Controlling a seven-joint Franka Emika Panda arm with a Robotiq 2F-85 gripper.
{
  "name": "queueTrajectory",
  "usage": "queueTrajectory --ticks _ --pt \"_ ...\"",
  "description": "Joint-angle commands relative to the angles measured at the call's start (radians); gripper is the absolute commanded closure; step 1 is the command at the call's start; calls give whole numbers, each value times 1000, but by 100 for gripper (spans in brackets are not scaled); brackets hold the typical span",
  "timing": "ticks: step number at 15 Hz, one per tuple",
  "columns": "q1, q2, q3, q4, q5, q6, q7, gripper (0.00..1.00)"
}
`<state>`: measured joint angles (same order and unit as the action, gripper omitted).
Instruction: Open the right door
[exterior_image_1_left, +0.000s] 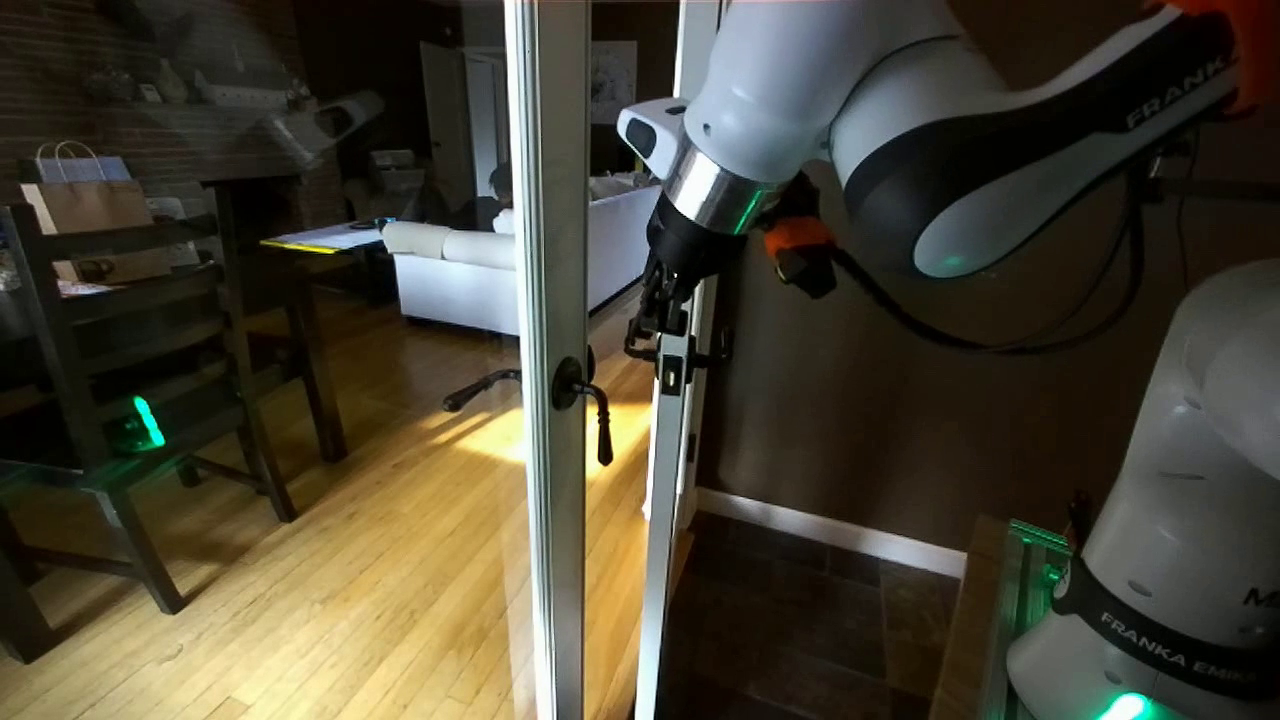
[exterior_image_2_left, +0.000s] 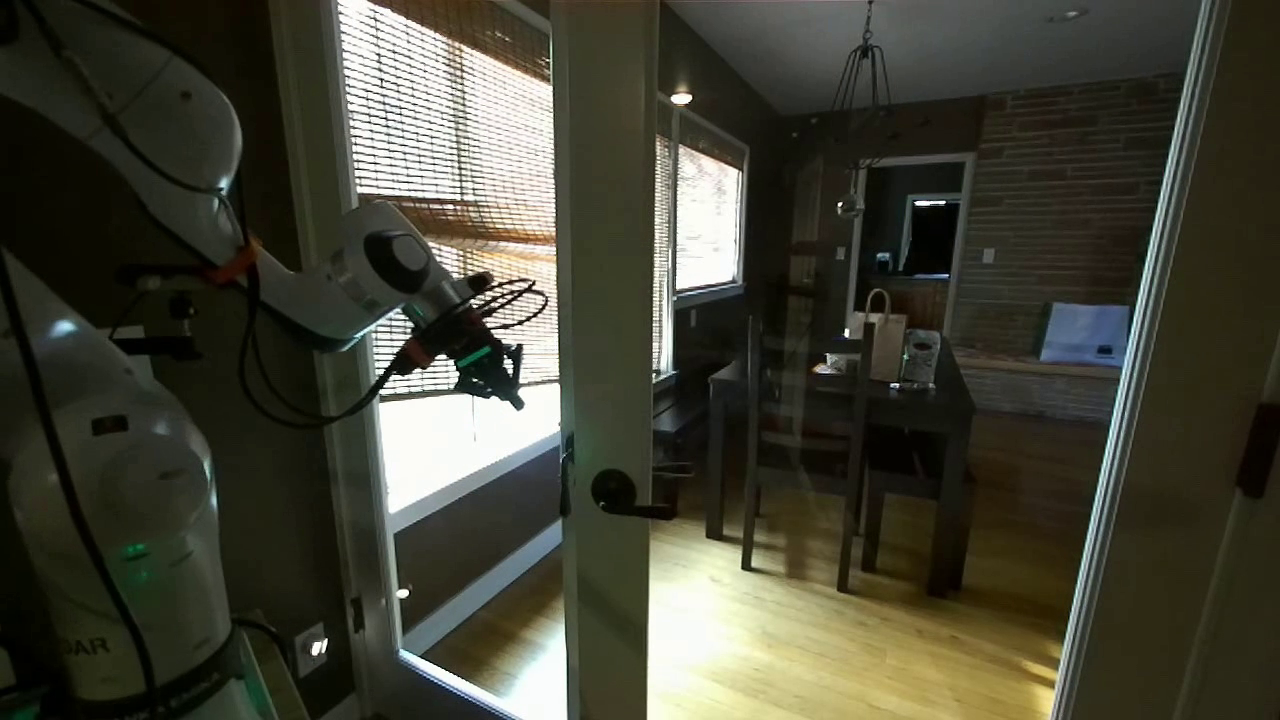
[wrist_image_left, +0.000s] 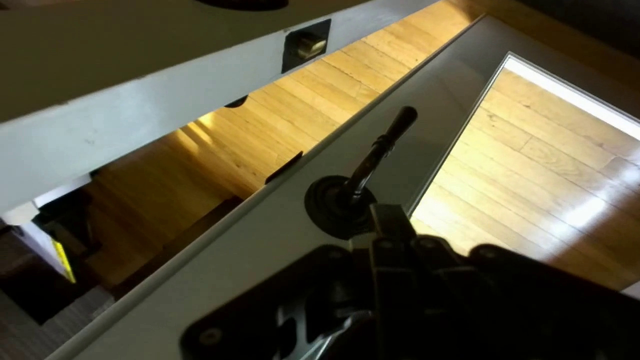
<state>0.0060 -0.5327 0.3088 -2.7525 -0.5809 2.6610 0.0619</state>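
The right door stands ajar. Its latch edge (exterior_image_1_left: 655, 560) shows in an exterior view behind the other leaf, and its white stile (exterior_image_2_left: 607, 300) with dark lever handle (exterior_image_2_left: 630, 495) is nearest in an exterior view. In the wrist view its white edge (wrist_image_left: 150, 105) with the latch plate (wrist_image_left: 306, 45) is at upper left; its handle is mostly cut off. The matching leaf (wrist_image_left: 225, 280) with its handle (wrist_image_left: 345, 205) lies behind my gripper (wrist_image_left: 375, 232). My gripper is shut and empty. It appears (exterior_image_1_left: 660, 320) by the right door's edge, near handle height; contact is unclear. It also shows in an exterior view (exterior_image_2_left: 505, 385).
The matching leaf's stile (exterior_image_1_left: 555, 200) stands left of the right door in an exterior view. A brown wall (exterior_image_1_left: 830, 430) is behind my arm. Beyond the doors are a dark chair (exterior_image_1_left: 150, 350), a white sofa (exterior_image_1_left: 455, 285) and a dining table (exterior_image_2_left: 930, 405).
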Motion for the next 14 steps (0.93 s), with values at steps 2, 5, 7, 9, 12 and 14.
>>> queueTrajectory --ticks 2,5,7,9,12,14 --pt "-103 25 26 0 -151 90 151 100" --pt "-188 35 49 0 -278 129 261 100" --pt "-255 36 78 0 -373 151 349 100" --pt "-309 37 107 0 -461 161 428 100" --pt "-364 41 149 0 -562 157 525 100" --pt "-386 44 173 0 -621 153 572 100"
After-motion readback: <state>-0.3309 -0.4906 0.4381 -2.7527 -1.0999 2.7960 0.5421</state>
